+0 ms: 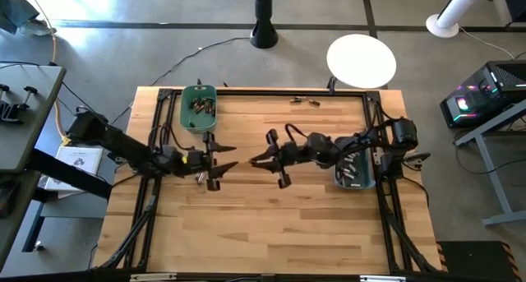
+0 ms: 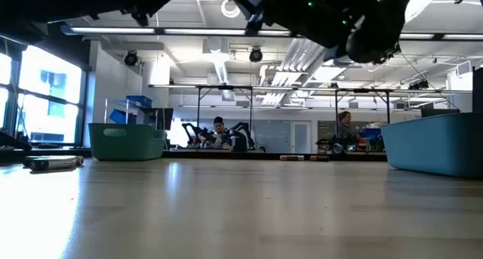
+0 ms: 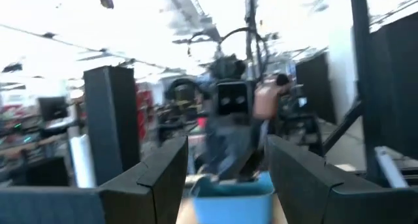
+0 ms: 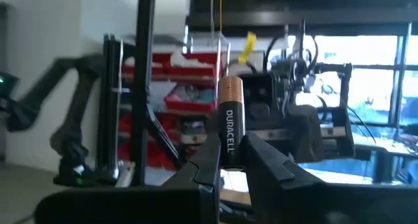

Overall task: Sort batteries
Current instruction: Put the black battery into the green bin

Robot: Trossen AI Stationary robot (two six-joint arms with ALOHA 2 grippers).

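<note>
Now your right gripper (image 4: 232, 160) fingers pinch a copper-topped battery (image 4: 229, 121) upright at the picture's middle, ready for sorting, while your left gripper (image 1: 220, 160) waits center-left over the surface (image 1: 271, 224), fingers spread wide.

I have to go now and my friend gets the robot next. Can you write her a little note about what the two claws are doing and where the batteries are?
Right gripper: shut on a copper-topped Duracell battery, held upright above mid-table.
Left gripper: open and empty, facing the right one over mid-table.
Green bin, far left: already has several batteries in it.
Blue bin, right side by the right arm: also holds some.
Still loose: two batteries on the table by the left gripper, a few more by the far edge.
Left to do: bin the held battery, then the loose ones.
</note>
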